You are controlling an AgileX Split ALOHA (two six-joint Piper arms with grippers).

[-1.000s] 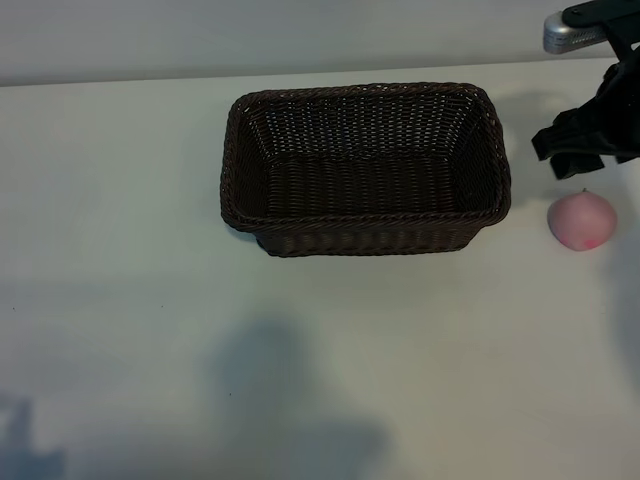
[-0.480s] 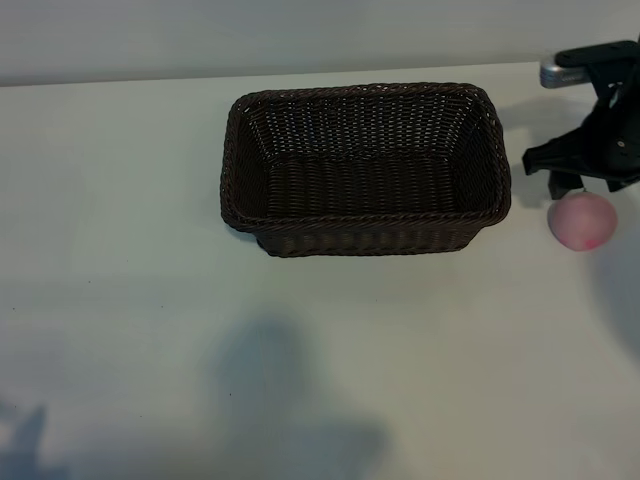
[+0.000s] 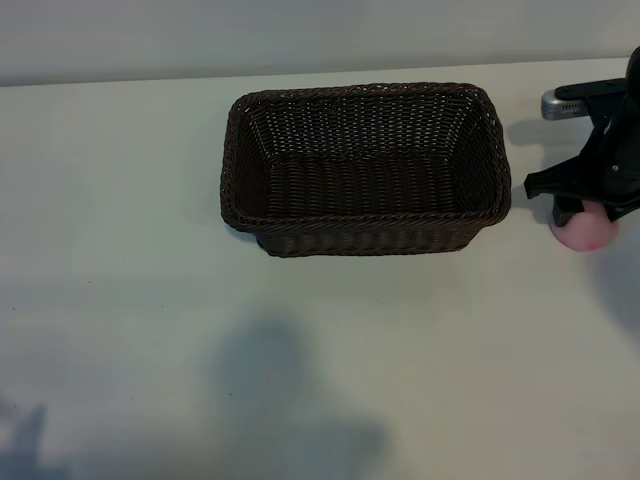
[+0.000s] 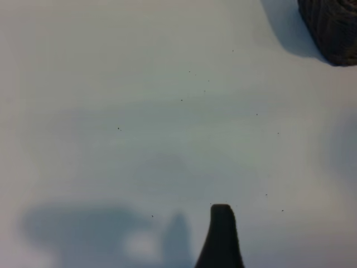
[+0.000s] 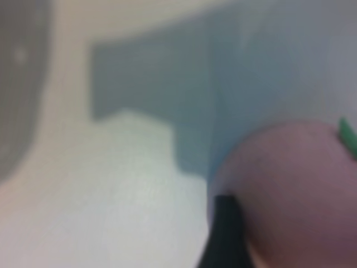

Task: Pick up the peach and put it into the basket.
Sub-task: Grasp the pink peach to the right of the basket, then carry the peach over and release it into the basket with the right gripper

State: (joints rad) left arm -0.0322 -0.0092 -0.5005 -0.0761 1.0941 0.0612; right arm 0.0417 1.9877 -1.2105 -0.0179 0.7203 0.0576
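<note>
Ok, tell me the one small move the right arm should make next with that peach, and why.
Probably close the right hand on the peach. In the exterior view it sits directly over the fruit, which rests on the table beside the empty basket. In the right wrist view one finger lies against the peach's side, so a grip seems within reach.

Bare table [image 3: 120, 250] surrounds the basket [image 3: 365, 170], sole obstacle.

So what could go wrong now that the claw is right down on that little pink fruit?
The right gripper sits over the peach, which is round and lies on the bare table, so an off-centre squeeze may roll it away. The peach is also near the view's right edge, perhaps close to the table's side. Carried low, it might catch the basket's rim.
</note>
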